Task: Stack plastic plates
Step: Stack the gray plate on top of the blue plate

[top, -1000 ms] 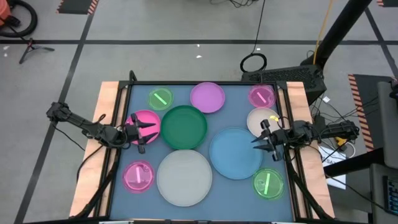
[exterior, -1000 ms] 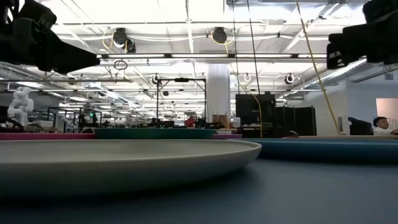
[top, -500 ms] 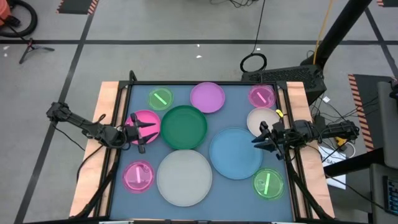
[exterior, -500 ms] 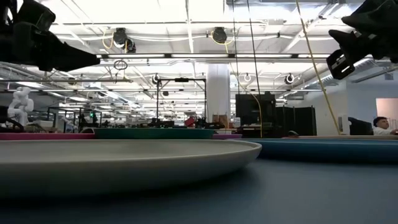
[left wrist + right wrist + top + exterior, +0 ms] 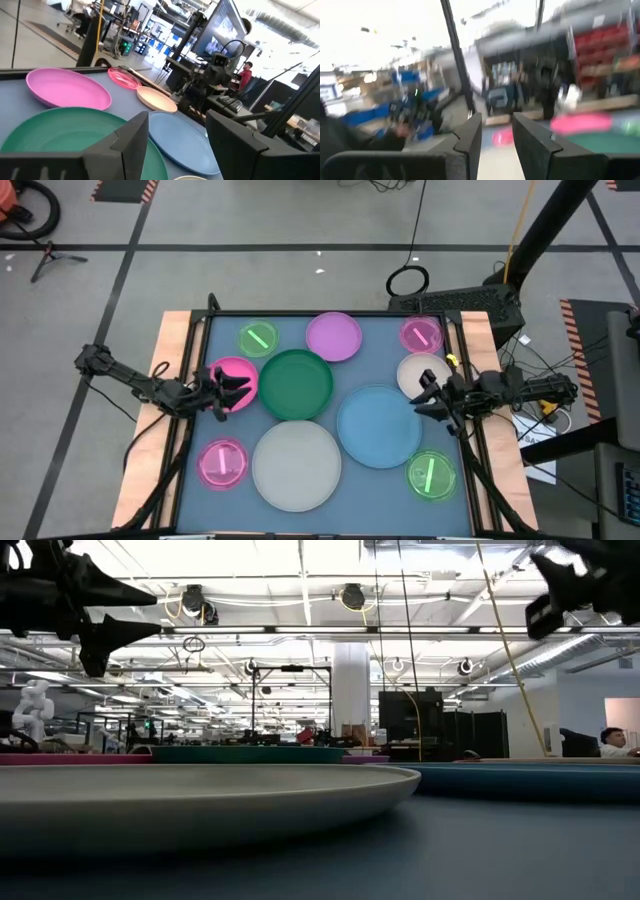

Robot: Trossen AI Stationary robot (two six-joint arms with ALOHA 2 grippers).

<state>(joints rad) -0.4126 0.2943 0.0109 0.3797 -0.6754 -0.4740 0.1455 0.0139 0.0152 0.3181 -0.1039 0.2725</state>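
So the plates are all still spread out singly on the blue tabletop (image 5: 200,470), nothing stacked yet. Big grey-white plate (image 5: 296,465) sits lower centre, big blue plate (image 5: 378,426) to its right, green plate (image 5: 296,384) mid-frame, lilac plate (image 5: 333,337) up top. Left pincer (image 5: 222,388) hangs released, empty, over the pink plate (image 5: 240,370) at centre left. Right pincer (image 5: 428,400) is also released and empty, by the cream plate (image 5: 418,370) at centre right.
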